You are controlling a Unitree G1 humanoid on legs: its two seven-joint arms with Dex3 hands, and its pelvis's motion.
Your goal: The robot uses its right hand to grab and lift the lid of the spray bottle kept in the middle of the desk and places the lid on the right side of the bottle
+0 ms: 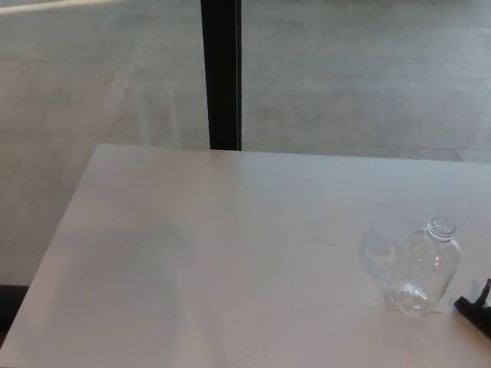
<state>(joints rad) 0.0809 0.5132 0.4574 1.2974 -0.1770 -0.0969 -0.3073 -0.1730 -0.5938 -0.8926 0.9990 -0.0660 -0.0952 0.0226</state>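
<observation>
Although the desk (230, 253) fills most of the view, the clear bottle (426, 267) is found standing upright near its right edge, mouth open and no lid to be made out. Just right of the bottle a sliver of the right hand (474, 305) is seen, the nearer hand, its fingers impossible to judge; the left hand is not shown. No label or writing can be read on the bottle.

Clear spray bottle (426, 268) upright, mouth open, no lid on, right part of desk (215, 253).

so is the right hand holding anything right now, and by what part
Cannot be told: only a black sliver of the right hand shows at the edge, beside the open clear bottle, not touching it.
</observation>
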